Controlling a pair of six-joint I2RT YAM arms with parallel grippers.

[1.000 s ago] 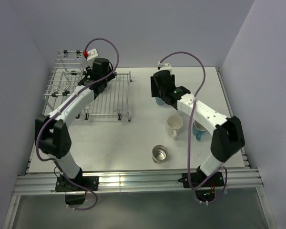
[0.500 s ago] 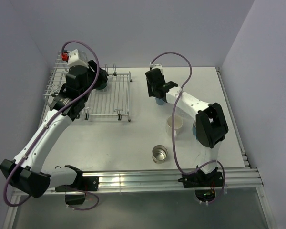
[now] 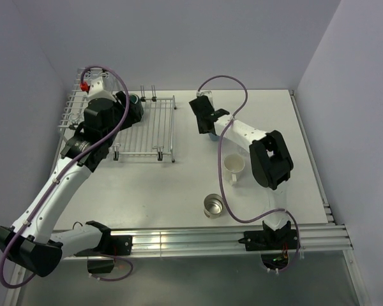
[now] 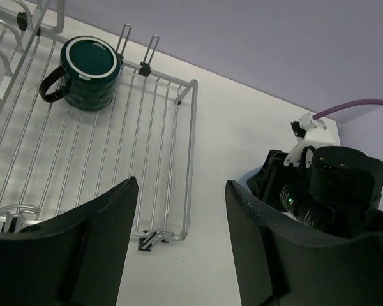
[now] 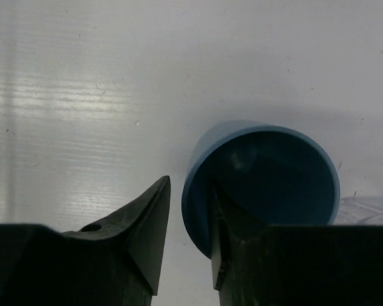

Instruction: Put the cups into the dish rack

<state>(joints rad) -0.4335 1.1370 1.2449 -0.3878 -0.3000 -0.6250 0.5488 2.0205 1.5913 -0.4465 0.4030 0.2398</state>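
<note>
The dish rack (image 3: pixel 159 131) stands at the back left, and the dark teal mug (image 3: pixel 135 100) sits upside down on its grid (image 4: pixel 179 159). My left gripper (image 3: pixel 129 113) hovers open just in front of that mug (image 4: pixel 86 73), with nothing between its fingers (image 4: pixel 182 185). My right gripper (image 3: pixel 207 127) is down over the blue tumbler (image 3: pixel 212 135). In the right wrist view its fingers (image 5: pixel 188 180) straddle the tumbler (image 5: pixel 262 172) wall, one inside and one outside, with a sliver of table still showing beside the outer one. The cream mug (image 3: pixel 234 164) and the steel cup (image 3: pixel 213 205) stand on the table.
The rack's taller basket section (image 3: pixel 83 95) is at the far left. A clear, glassy edge (image 5: pixel 370 207) shows right beside the tumbler. My right arm's elbow (image 3: pixel 271 159) hangs over the table right of the cream mug. Walls close in on the left and right.
My right gripper's jaws have narrowed around the tumbler's wall. The left arm has swung its elbow out to the left and drawn back, leaving the teal mug standing on the rack.
</note>
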